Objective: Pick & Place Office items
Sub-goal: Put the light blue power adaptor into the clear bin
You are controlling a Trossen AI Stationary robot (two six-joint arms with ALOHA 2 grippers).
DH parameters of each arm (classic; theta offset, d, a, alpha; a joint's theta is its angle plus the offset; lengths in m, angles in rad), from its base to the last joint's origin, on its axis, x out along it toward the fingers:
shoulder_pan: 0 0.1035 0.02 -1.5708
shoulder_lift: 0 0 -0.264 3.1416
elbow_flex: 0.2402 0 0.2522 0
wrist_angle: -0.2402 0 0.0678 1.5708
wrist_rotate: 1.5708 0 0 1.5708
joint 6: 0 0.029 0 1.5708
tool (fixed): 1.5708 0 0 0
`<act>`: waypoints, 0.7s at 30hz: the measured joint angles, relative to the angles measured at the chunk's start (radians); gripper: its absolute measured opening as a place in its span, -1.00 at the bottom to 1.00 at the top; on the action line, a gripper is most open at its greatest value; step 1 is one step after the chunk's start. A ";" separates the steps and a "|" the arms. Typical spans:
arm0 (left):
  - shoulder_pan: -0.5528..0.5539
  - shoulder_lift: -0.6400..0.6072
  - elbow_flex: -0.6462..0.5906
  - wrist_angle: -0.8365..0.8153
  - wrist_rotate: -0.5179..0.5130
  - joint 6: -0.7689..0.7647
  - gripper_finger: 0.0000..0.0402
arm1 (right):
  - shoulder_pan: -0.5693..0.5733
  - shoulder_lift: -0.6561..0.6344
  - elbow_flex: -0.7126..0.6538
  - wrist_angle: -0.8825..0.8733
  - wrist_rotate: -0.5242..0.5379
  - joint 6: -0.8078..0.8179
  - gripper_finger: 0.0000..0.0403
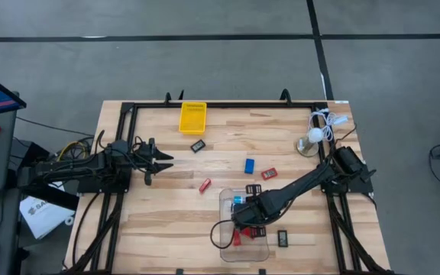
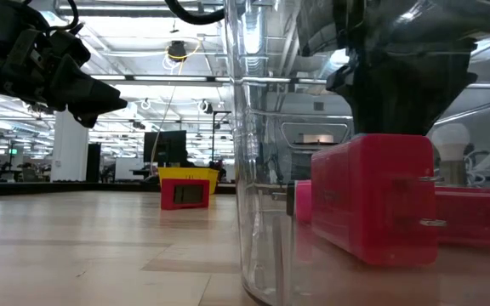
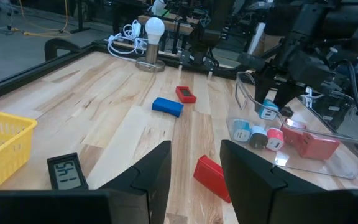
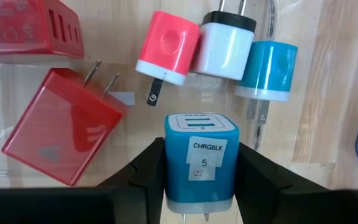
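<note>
From above, the right gripper (image 1: pixel 244 216) reaches into the clear plastic bin (image 1: pixel 260 254) at the table's near edge, right of centre. The left gripper (image 1: pixel 161 160) hovers over the left half of the wooden table (image 1: pixel 296 156), its fingers apart and holding nothing. A yellow tray (image 1: pixel 192 117) sits at the far edge. Loose on the table are a blue block (image 1: pixel 249 165), a red block (image 1: pixel 205 185), a small red piece (image 1: pixel 270 174) and two black rectangles (image 1: pixel 198 145), one near the tray and the other right of the bin.

At table height, the bin's clear wall (image 2: pixel 258 170) fills the middle, with a red charger (image 2: pixel 373 195) inside it below a dark gripper.

The left wrist shows its own fingers (image 3: pixel 151 174) spread over bare wood, with a white bulb lamp (image 3: pixel 153 38) at the far edge, left of centre.

The right wrist shows its fingers (image 4: pixel 149 171) pinching a blue charger block (image 4: pixel 201 158) labelled CHRGBLK 5, over the bin. Below it lie red, pink, white and cyan chargers (image 4: pixel 267 70).
</note>
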 joint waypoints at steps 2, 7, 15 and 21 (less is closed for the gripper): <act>0.000 0.000 0.000 0.000 0.000 0.000 -0.32 | 0.000 0.000 0.000 0.000 0.000 0.000 -0.24; 0.000 0.000 0.000 0.000 0.000 0.000 -0.32 | 0.000 0.000 0.000 0.000 0.000 0.000 -0.16; 0.000 0.000 0.000 0.000 0.000 0.000 -0.32 | 0.000 0.000 0.000 -0.004 0.002 -0.001 -0.26; 0.000 0.000 0.000 0.000 0.000 0.000 -0.32 | 0.000 0.000 0.000 -0.005 0.003 0.006 -0.10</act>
